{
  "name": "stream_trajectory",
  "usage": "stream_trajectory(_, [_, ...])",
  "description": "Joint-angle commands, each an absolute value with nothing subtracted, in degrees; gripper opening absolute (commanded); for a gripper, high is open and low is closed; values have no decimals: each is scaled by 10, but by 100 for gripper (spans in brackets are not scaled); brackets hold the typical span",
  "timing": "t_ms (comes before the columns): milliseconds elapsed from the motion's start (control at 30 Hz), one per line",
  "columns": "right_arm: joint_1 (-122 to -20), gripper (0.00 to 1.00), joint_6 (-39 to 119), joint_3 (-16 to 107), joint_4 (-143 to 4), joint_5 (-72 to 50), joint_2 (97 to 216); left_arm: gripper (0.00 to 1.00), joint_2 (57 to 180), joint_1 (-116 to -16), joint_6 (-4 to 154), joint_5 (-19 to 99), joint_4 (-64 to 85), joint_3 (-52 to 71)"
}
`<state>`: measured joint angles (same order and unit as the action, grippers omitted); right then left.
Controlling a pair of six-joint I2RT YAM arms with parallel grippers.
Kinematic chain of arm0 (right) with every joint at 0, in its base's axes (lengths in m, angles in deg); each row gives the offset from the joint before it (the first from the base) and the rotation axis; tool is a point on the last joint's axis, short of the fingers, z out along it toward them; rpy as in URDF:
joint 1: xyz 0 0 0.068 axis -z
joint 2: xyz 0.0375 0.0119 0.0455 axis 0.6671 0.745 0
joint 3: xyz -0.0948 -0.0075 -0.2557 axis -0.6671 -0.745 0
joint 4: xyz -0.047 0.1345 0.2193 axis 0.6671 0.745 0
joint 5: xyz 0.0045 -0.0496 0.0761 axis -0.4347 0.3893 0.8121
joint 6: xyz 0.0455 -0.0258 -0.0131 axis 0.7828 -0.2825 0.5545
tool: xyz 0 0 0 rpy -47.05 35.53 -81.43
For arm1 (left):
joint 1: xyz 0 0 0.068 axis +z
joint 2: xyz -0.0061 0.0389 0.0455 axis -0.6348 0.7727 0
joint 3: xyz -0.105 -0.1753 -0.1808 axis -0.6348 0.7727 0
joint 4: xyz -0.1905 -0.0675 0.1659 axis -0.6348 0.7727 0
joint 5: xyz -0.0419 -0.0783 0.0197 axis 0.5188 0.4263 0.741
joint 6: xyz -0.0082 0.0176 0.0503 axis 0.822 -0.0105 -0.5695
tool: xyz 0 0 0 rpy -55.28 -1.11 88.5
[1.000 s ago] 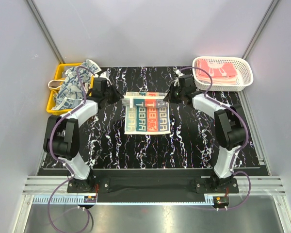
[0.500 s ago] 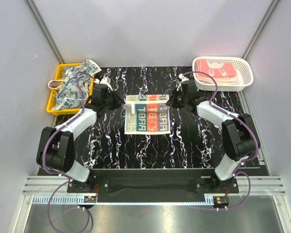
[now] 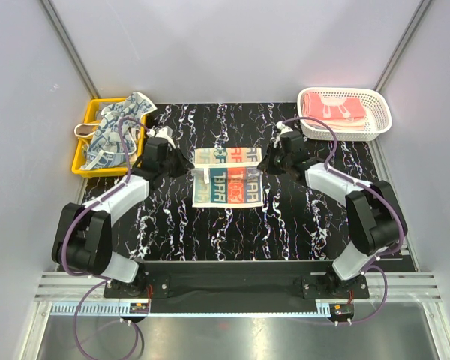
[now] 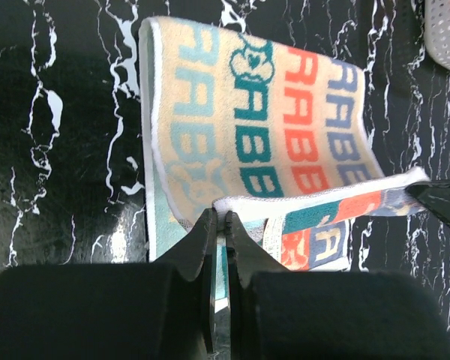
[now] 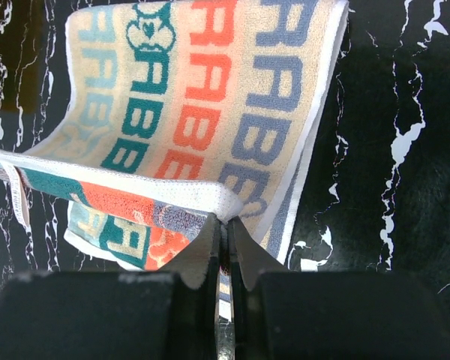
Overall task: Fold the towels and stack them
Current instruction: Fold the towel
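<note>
Yellow plastic tray at the far left holds a loose, unfolded heap of pale blue-white towels. Next along, your left gripper is pinched tight on one corner of the cream letter-block towel, the hem caught between its fingertips. That towel lies in the middle of the black marbled table, with one edge raised off the surface and hanging over the flat part, so a fold looks to be in hand. Your right gripper is clamped on the opposite corner of the same raised edge, and the hem sags a little between the two. Expect the cloth to be light, soft and limp. It will droop and drag wherever you do not hold it, so the corners at the hem are the right hold, and both sides should travel together. Far right, the white lattice basket holds pink towels
</note>
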<state>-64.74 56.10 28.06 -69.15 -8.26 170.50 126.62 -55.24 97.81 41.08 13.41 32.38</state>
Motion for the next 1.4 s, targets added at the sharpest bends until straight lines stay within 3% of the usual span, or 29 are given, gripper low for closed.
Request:
stream_trajectory(0, [-653, 0, 563, 273, -723, -102, 1670, 0, 1237, -554, 972, 388, 102, 335])
stream_trajectory(700, [-670, 0, 574, 213, -755, -111, 1671, 0, 1251, -583, 982, 388, 65, 394])
stream_trajectory(867, [-670, 13, 584, 180, -780, -97, 1663, 7, 1257, -592, 982, 384, 47, 418])
stream_trajectory(1067, [-670, 27, 591, 150, -792, -84, 1648, 21, 1246, -594, 979, 388, 28, 449])
stream_trajectory(1100, [-670, 30, 594, 142, -792, -80, 1639, 27, 1239, -594, 978, 390, 27, 452])
stream_trajectory(1367, [-671, 37, 608, 107, -768, -75, 1552, 31, 1172, -595, 976, 401, 48, 481])
